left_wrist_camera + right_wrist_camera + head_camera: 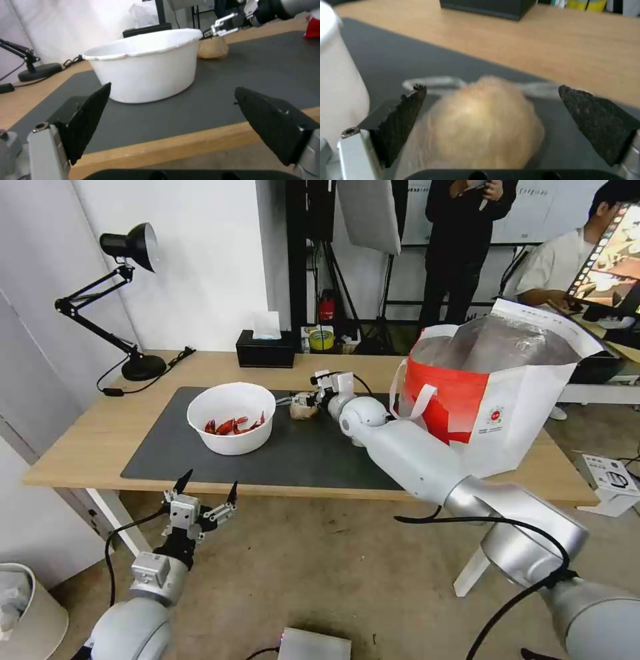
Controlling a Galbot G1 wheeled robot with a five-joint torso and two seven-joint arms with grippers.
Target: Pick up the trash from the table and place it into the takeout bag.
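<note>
From the head view, the beige round lump [303, 411] sits on the dark grey mat [293, 453] of the light-wood table [87, 437], just right of the one white round bowl [231, 418], which holds a few red crayfish shells [233, 425]. The right gripper [298, 402] reaches across the mat to the lump, its fingers spread to either side of it. One takeout bag [493, 400], red and white with silver foil lining and white loop handles, stands open at the table's right end. The left gripper [207, 490] hangs below the table's near edge, its two fingers spread wide and holding nothing. At the back stand one black tissue box [265, 350] and one black desk lamp [127, 300]; the floor is grey-brown, and a white wall rises behind the lamp.

In the left wrist view, the left gripper [171, 120] shows two dark pads set far apart, framing the bowl [146, 70] on the mat [233, 80]. The lump [212, 47] lies just beyond the bowl, with the right gripper [213, 31] at its top.

In the right wrist view, the right gripper [491, 120] has its pads wide, apart from the lump [480, 125], which fills the gap between them as a pale, fuzzy, rounded mass. The bowl's wall [336, 82] stands close beside, and the tissue box [486, 8] rests on bare wood beyond.
</note>
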